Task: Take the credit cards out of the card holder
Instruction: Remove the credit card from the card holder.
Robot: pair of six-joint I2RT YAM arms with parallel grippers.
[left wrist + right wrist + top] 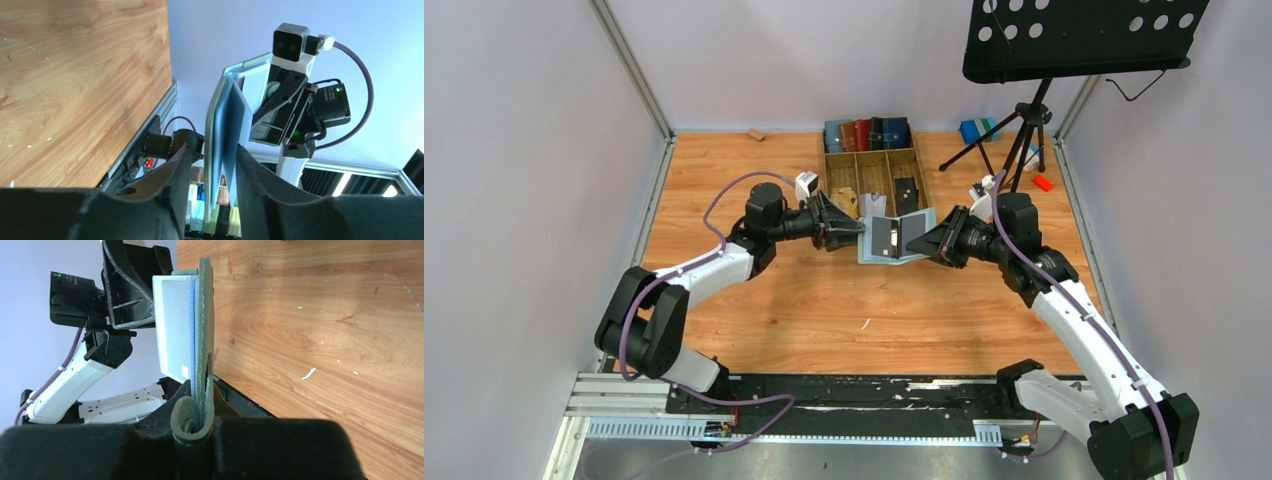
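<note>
bench [754, 300]: task is looking partly done, not finished. wooden tray [828, 175] is sitting toward the bench's far edge, near the middle. small black holder [907, 195] is lying flat in the tray's right-hand compartment. card holder [915, 232] is hanging open above the bench, just in front of the tray's near edge, between the two grippers. seated dark card [884, 236] is showing in its left panel, so at least that one is waiting to be pulled; more behind it, cannot tell.

left arm [714, 268] is reaching in from the near left corner and right arm [1064, 310] from the near right, both stretching out well above the bench, wrists facing each other. left gripper [216, 172] is straddling the holder's left edge, fingers either side of its fanned pale sleeves; pressing or only bracketing, cannot tell. right gripper [200, 405] is pinching the holder's green edge, jaws pressing tight on the leather.
</note>
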